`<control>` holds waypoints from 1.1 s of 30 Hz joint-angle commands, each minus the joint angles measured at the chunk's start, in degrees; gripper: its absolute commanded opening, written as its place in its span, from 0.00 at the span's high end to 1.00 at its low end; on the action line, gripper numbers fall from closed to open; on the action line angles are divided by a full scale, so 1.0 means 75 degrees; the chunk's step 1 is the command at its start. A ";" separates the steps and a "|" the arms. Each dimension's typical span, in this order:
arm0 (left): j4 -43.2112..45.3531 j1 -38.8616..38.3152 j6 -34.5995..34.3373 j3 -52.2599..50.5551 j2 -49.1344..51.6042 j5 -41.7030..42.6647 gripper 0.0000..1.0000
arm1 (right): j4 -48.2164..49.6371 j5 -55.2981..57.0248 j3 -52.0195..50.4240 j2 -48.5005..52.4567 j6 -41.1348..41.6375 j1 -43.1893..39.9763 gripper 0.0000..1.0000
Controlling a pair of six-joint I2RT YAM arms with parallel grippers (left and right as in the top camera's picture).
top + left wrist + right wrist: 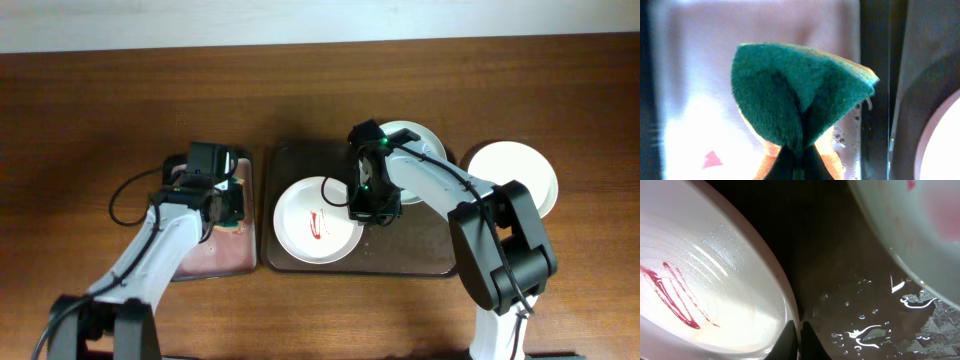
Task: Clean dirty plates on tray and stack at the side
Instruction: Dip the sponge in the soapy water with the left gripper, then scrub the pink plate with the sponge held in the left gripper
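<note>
A white dirty plate (pixel 315 225) with red streaks lies at the left of the dark brown tray (pixel 420 255). My right gripper (pixel 368 212) is shut on this plate's right rim; the right wrist view shows the fingers (pixel 800 330) pinching the rim of the streaked plate (pixel 715 295). A second plate (pixel 420 140) with a red smear (pixel 920 220) sits at the tray's back, partly under my right arm. My left gripper (pixel 228 205) is shut on a green and orange sponge (pixel 800 95), folded between the fingers (pixel 800 162) above a pinkish tray (pixel 215 258).
A clean white plate (pixel 520 170) lies on the wooden table right of the dark tray. Water droplets lie on the dark tray's floor (pixel 865 325). The pinkish tray (pixel 690 125) is wet and has a small red speck. The dirty plate's edge (pixel 950 145) shows at the left wrist view's right.
</note>
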 commanded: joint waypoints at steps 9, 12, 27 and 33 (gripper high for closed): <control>0.0245 0.0233 0.0038 0.0134 0.0224 0.2043 1.00 | -0.0099 0.0099 -0.0015 0.0055 -0.0058 0.0047 0.96; 0.0245 0.0239 0.0111 0.0157 0.0216 0.2040 1.00 | -0.0099 0.0099 -0.0015 0.0055 -0.0058 0.0047 0.96; -0.0274 -0.0726 -0.0857 0.0860 -0.0181 0.3019 1.00 | -0.0096 0.0096 -0.0015 0.0055 -0.0055 0.0047 0.96; 0.0111 -0.1801 -0.3599 0.0860 0.0985 0.3048 1.00 | -0.0093 0.0093 -0.0015 0.0055 -0.0055 0.0047 0.96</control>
